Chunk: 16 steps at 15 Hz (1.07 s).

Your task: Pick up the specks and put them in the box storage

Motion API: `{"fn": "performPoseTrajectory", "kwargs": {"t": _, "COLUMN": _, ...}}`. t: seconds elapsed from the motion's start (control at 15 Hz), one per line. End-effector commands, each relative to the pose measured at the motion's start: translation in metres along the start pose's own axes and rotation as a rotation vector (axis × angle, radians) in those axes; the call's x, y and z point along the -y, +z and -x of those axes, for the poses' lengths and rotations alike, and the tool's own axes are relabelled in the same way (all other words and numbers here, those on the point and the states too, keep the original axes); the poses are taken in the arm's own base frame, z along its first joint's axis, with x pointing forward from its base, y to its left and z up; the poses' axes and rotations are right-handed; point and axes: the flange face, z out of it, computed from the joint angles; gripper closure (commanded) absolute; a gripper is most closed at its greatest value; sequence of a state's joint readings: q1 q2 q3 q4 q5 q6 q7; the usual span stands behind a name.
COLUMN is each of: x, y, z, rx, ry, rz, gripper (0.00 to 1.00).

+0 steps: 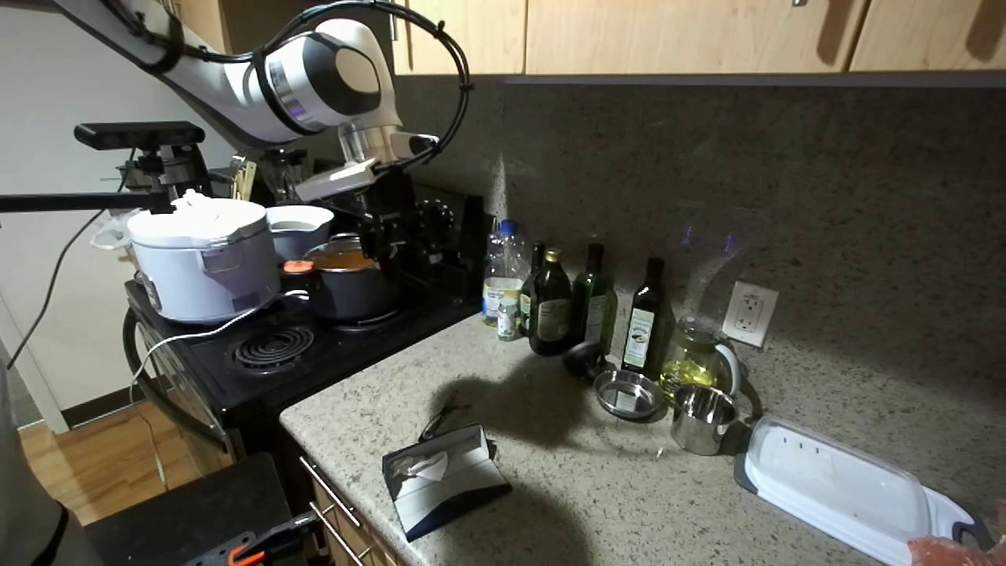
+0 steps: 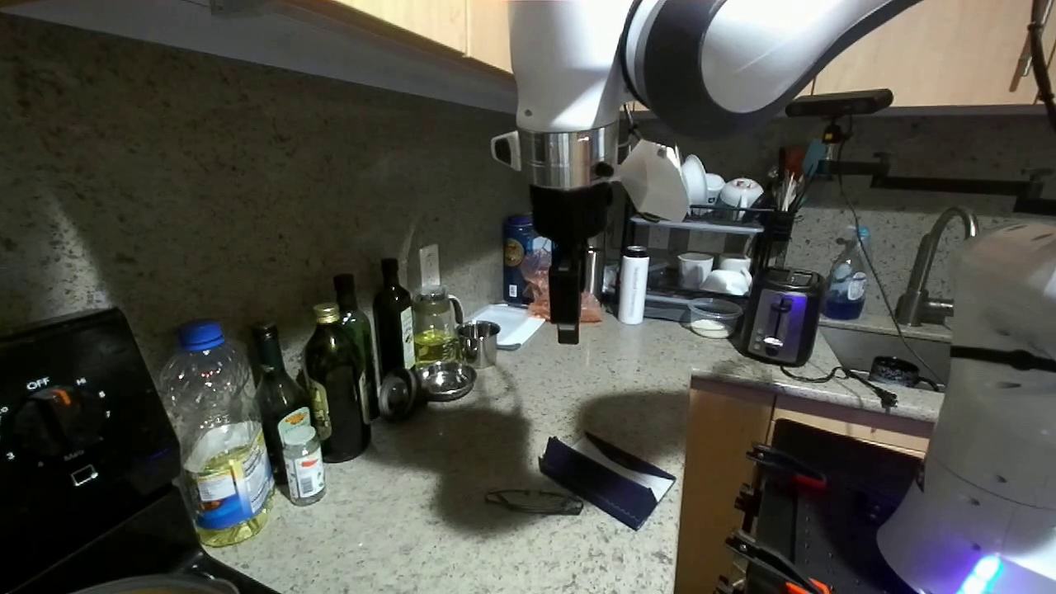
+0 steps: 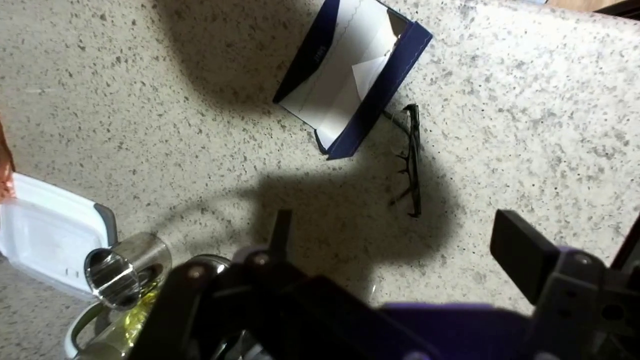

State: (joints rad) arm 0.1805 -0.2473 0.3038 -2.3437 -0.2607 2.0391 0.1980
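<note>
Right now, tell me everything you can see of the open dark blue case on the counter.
The oblong dark blue folding case has a pale grey lining with stitching; some lettering on it is unreadable. It lies open on the speckled grey counter, a white cloth or paper inside. The dark-framed glasses sit beside it; whether they touch is unclear. Nothing grips it.

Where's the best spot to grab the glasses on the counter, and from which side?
Probably the bridge of the glasses, from straight above: the wrist view shows them as a thin, nearly edge-on strip the open gripper could straddle. One earpiece reaches toward the case, so I'd avoid that end.
</note>
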Motion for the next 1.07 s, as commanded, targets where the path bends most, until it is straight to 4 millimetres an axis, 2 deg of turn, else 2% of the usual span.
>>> {"fn": "performPoseTrajectory", "kwargs": {"t": 0.0, "x": 0.0, "y": -0.001, "z": 0.0, "rx": 0.0, "ry": 0.0, "rz": 0.0, "gripper": 0.0}}
{"fn": "performPoseTrajectory", "kwargs": {"t": 0.2, "x": 0.0, "y": -0.001, "z": 0.0, "rx": 0.0, "ry": 0.0, "rz": 0.0, "gripper": 0.0}}
{"fn": "performPoseTrajectory", "kwargs": {"t": 0.4, "x": 0.014, "y": 0.011, "z": -0.007, "rx": 0.01, "ry": -0.015, "rz": 0.005, "gripper": 0.0}}
{"fn": "performPoseTrajectory", "kwargs": {"t": 0.73, "x": 0.049, "y": 0.041, "z": -0.017, "rx": 0.057, "ry": -0.063, "rz": 0.015, "gripper": 0.0}}
{"fn": "performPoseTrajectory", "kwargs": {"t": 1.0, "x": 0.07, "y": 0.077, "z": -0.018, "rx": 0.103, "ry": -0.032, "rz": 0.039, "gripper": 0.0}}
